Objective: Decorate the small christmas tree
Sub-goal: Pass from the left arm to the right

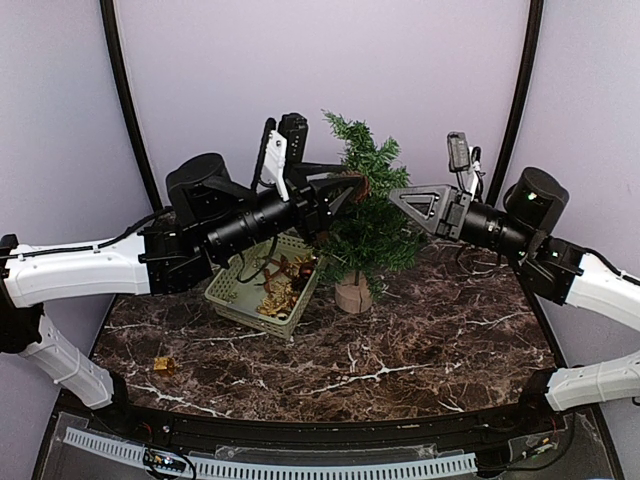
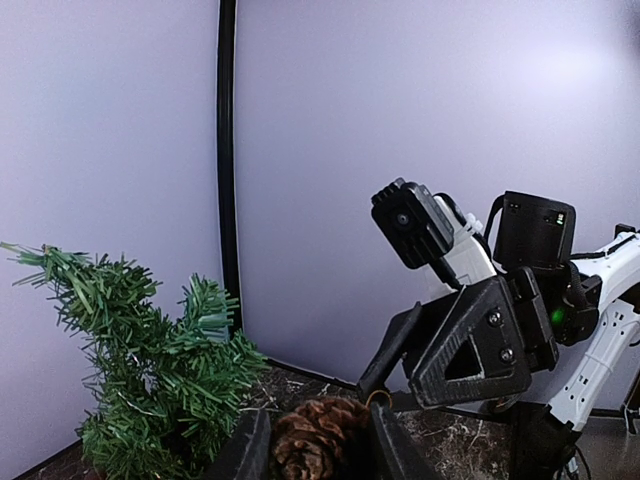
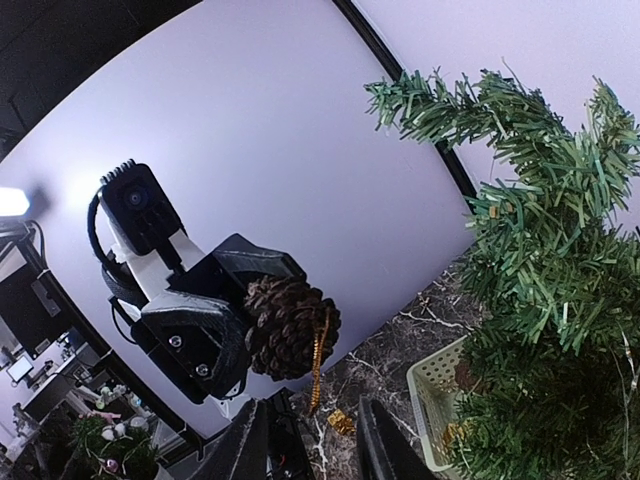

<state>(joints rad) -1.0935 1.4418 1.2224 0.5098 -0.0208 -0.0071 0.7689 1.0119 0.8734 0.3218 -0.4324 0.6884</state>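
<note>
One small christmas tree (image 1: 368,215) stands upright at the back middle of the table (image 1: 420,350), its round wooden base (image 1: 353,293) just beside the pale green basket (image 1: 225,295). It looks light on that base, so an arm pushing into the branches could tip it. Both arms meet high up at its upper boughs. The likelier trouble is the pine cone (image 3: 288,325) held near those boughs: its thin gold cord (image 3: 318,360) hangs loose, and a pinch that misses it, or a let-go by the other side before the cord is caught, would probably drop the cone to the table. The cord could also snag on needles instead of looping over a branch. The left gripper (image 2: 312,445) is clamped on the cone's sides. The right gripper (image 3: 312,440) sits just under it, its fingers (image 3: 250,445) standing partly apart with the cord's end dangling above the gap; they grasp nothing that I can see.
</note>
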